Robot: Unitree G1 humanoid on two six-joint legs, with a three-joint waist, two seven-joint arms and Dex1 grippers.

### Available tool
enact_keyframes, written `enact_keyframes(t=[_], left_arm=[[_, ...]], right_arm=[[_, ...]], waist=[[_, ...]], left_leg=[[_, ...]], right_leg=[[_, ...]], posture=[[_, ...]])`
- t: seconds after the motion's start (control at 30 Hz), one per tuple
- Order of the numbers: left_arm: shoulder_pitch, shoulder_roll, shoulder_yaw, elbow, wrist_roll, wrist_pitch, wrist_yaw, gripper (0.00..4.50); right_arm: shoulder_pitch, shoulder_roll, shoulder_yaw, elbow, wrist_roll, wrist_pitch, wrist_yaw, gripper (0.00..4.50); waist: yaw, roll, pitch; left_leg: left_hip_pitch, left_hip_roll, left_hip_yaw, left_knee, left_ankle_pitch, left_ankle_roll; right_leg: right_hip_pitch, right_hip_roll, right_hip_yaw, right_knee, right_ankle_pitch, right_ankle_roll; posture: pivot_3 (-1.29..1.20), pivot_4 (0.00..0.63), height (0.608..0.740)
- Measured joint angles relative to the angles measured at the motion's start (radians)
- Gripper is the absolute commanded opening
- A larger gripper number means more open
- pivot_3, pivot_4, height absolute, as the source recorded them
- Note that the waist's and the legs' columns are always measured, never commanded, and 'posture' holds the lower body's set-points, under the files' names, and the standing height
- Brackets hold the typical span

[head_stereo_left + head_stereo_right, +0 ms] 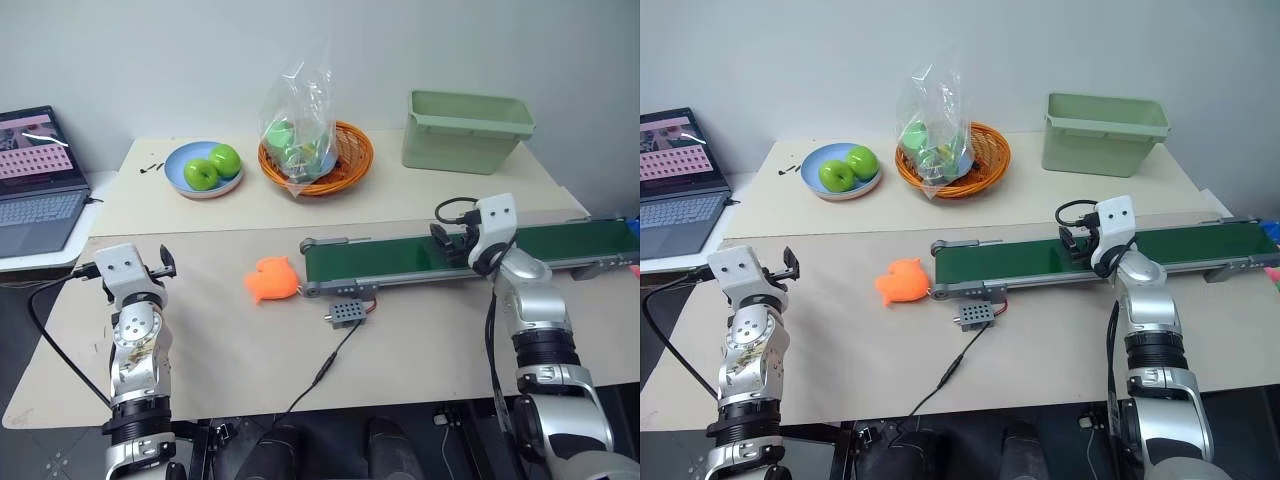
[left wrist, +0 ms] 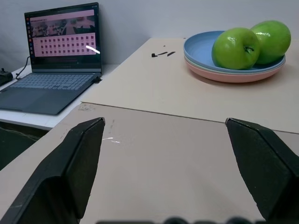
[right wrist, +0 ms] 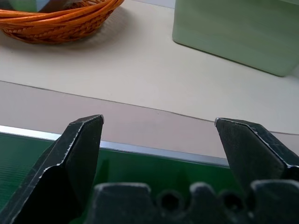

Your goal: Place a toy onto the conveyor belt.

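Toy: one orange toy (image 1: 271, 279) is lying on the table (image 1: 220, 350), just beside the left end of the conveyor belt (image 1: 400, 260), not yet on it.
Belt: one, nothing resting on it.
Left gripper (image 2: 163, 140): jaws are standing wide apart, holding nothing, well apart from the toy.
Right gripper (image 3: 159, 140): jaws are gaping, empty, hovering over the belt's middle.
Step in hand: reaching for the toy; judged barely begun.
Advice: approach from above, close on the soft body's middle, lift clear of the frame edge.
Count: two green apples (image 1: 212, 166) on one plate (image 1: 180, 165); one basket (image 1: 350, 160) holding one bag (image 1: 298, 125); one bin (image 1: 465, 130); one laptop (image 1: 35, 180).
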Motion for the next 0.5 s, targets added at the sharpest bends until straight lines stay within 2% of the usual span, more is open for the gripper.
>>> enact_keyframes(t=[0.37, 0.43, 0.5], left_arm=[[0.000, 0.018, -0.079, 0.006, 0.030, 0.015, -0.062, 4.41], [0.000, 0.023, -0.080, 0.008, 0.038, 0.015, -0.062, 4.41], [0.000, 0.024, -0.082, 0.008, 0.043, 0.014, -0.063, 4.41]], right_arm=[[0.011, 0.000, 0.016, -0.025, -0.015, 0.005, 0.008, 4.50], [0.013, 0.001, 0.037, -0.052, -0.015, 0.009, 0.043, 4.50], [0.043, 0.000, 0.074, -0.157, 0.029, 0.044, 0.156, 4.50]], waist=[[-0.003, 0.000, 0.000], [-0.003, 0.000, 0.000], [-0.003, 0.000, 0.000]], left_leg=[[0.000, 0.001, 0.001, -0.001, 0.000, 0.000], [0.000, 0.003, 0.001, 0.000, -0.001, -0.001], [0.000, 0.006, 0.002, 0.000, -0.002, -0.002]], right_leg=[[-0.001, 0.001, 0.001, 0.000, 0.000, 0.000], [-0.001, 0.004, 0.001, -0.001, 0.001, -0.001], [-0.001, 0.006, 0.001, -0.001, 0.001, -0.001]], posture=[[0.00, 0.150, 0.740], [0.00, 0.150, 0.740], [0.00, 0.150, 0.740]])
